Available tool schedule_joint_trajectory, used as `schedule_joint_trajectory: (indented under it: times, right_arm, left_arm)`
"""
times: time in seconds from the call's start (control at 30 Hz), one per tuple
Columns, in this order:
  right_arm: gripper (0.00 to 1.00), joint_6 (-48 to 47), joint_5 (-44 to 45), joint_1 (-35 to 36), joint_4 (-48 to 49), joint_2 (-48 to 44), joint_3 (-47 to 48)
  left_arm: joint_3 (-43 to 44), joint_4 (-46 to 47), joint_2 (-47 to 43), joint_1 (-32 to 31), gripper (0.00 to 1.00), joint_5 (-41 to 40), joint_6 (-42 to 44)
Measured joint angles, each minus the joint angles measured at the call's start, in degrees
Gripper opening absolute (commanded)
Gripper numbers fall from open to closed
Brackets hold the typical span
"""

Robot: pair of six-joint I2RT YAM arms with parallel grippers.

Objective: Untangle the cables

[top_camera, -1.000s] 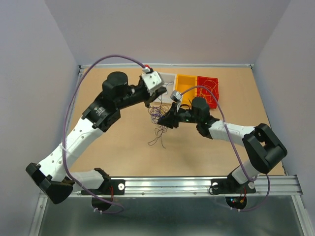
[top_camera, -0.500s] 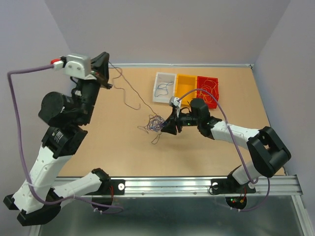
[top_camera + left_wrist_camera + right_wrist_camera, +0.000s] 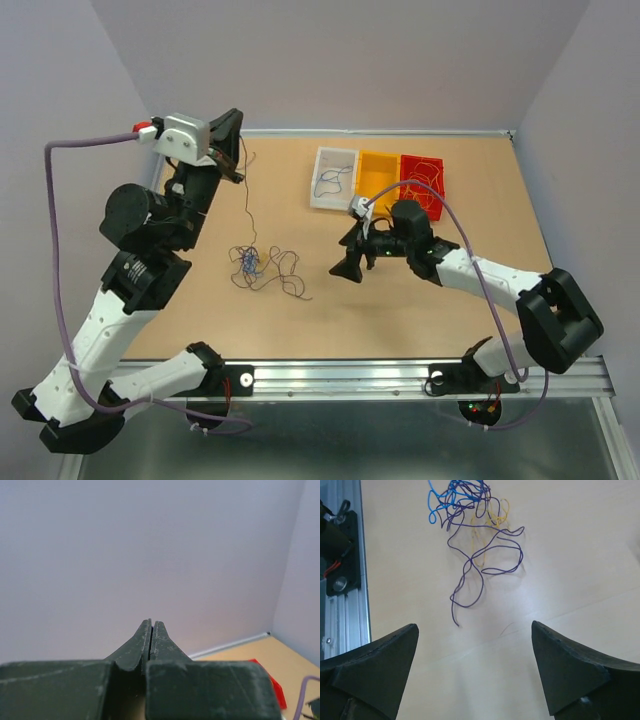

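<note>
We see the tangle of thin curly blue, purple and yellow cables (image 3: 262,265) (image 3: 470,510) on the tan wooden table (image 3: 480,215), left of and nearer than the white plastic tray (image 3: 313,180), which has an orange tray (image 3: 364,172) and a red tray (image 3: 441,190) beside it. The tangle stretches sideways, its loose purple end toward the right gripper (image 3: 346,255) (image 3: 474,627), whose jaws gape empty. Left of the white tray, the left gripper (image 3: 236,140) (image 3: 151,625) is pinched closed on one dark strand (image 3: 244,200) that rises from the tangle.

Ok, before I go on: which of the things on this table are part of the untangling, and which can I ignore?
Part of the job: tangle of wires; single strand running from it up to the shut left gripper; white bin, orange bin and red bin, likely for freed wires.
Ignore: purple arm hoses; metal rail at the near edge.
</note>
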Motion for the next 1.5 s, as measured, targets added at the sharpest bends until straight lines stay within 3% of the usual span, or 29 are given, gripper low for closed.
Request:
schedule_joint_trajectory:
  times: [0.17,0.37,0.67,0.77,0.8,0.87,0.9,0.97,1.1,1.27,1.5]
  right_arm:
    - [1.0,3.2,-0.9,0.0,4.6,-3.8,-0.1]
    - [0.96,9.6,-2.0,0.3,17.2,-3.9,0.3]
    - [0.95,13.1,0.1,6.7,24.7,12.6,12.3]
    - [0.84,13.1,1.8,9.0,25.8,18.6,17.8]
    - [0.66,13.0,2.3,9.8,25.9,20.4,19.5]
    - [0.52,12.6,3.5,11.1,26.4,24.3,23.2]
    - [0.29,13.1,4.6,11.7,26.4,25.7,24.6]
    - [0.01,13.0,6.7,12.6,26.7,28.3,26.5]
    - [0.0,13.7,9.2,13.7,26.1,28.0,25.7]
    - [0.01,14.2,12.5,15.1,20.6,15.0,21.4]
    - [0.01,13.9,15.8,18.9,9.5,-3.9,28.3]
  left_arm:
    - [0.0,-3.0,2.5,0.0,0.0,8.4,-0.1]
    - [1.0,-7.1,5.5,0.0,0.0,12.2,-0.7]
    - [10.4,-10.0,8.7,0.0,0.0,14.0,-2.6]
    - [13.9,-11.1,10.3,0.0,0.0,14.2,-2.9]
    - [14.6,-11.3,10.7,0.0,0.0,14.2,-2.9]
    - [15.8,-11.9,11.4,0.0,0.0,14.2,-3.0]
    - [16.3,-12.3,11.8,0.0,0.0,14.1,-3.0]
    - [16.5,-13.0,12.0,0.0,0.0,13.9,-3.0]
    - [16.5,-14.5,12.1,0.0,0.0,10.5,-2.5]
    - [14.3,-13.9,11.3,2.8,0.0,8.0,-1.5]
    - [4.3,-10.7,11.1,15.9,0.0,14.8,-3.7]
